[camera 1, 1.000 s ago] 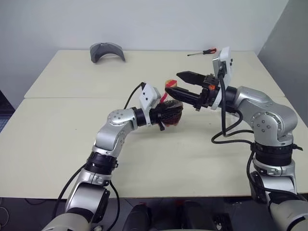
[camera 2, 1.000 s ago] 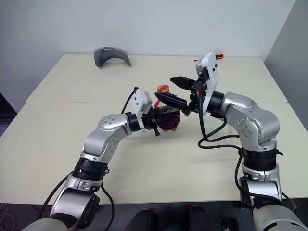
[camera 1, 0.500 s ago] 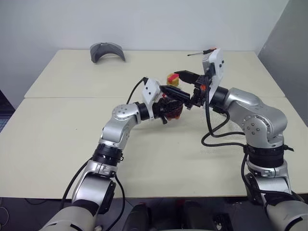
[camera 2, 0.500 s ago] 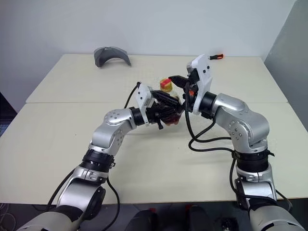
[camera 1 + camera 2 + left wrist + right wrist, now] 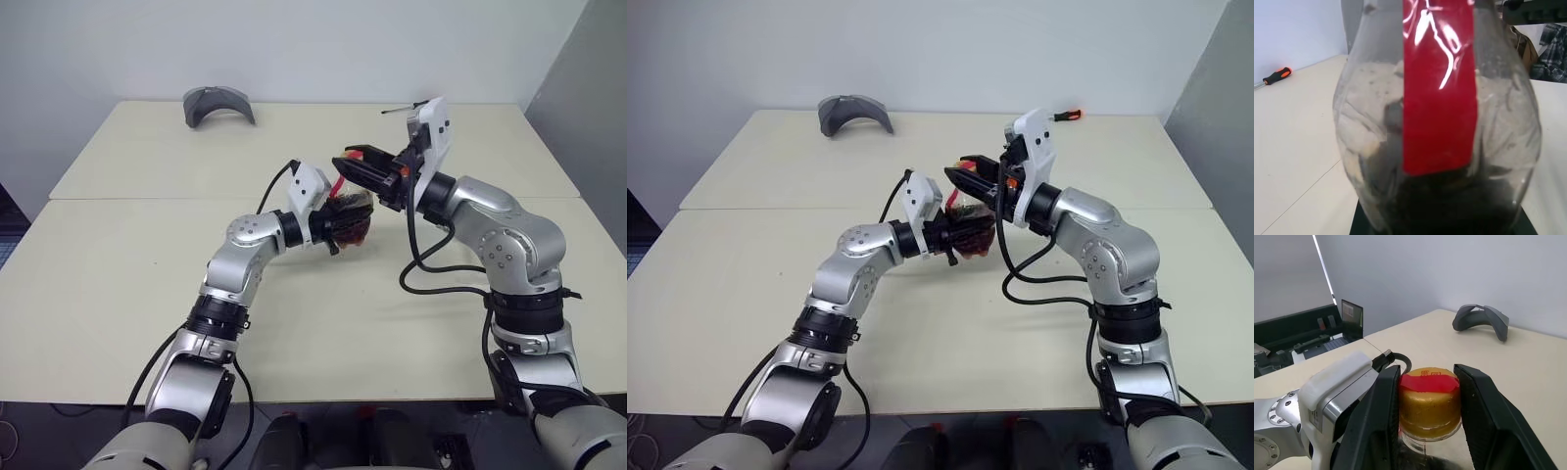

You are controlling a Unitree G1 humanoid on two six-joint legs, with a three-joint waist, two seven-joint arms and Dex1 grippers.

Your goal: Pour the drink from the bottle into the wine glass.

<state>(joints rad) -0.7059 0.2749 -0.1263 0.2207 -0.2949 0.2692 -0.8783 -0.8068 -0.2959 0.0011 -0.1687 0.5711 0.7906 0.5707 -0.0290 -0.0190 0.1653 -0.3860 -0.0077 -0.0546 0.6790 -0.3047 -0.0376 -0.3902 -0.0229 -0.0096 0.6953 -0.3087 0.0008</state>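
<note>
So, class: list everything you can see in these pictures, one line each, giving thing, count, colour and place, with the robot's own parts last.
table: one, cream, under everything, a seam running across it.
bottle: one, clear with a red label strip, held above the table's middle.
drink: dark, low in the bottle.
cap: one, gold with a red top, on the bottle's neck.
grey curved object: one, grey, far left part of the table.
screwdriver: one, orange and black handle, far right part of the table.
left gripper: black fingers, shut on the bottle's body.
right gripper: black fingers, either side of the cap.
</note>
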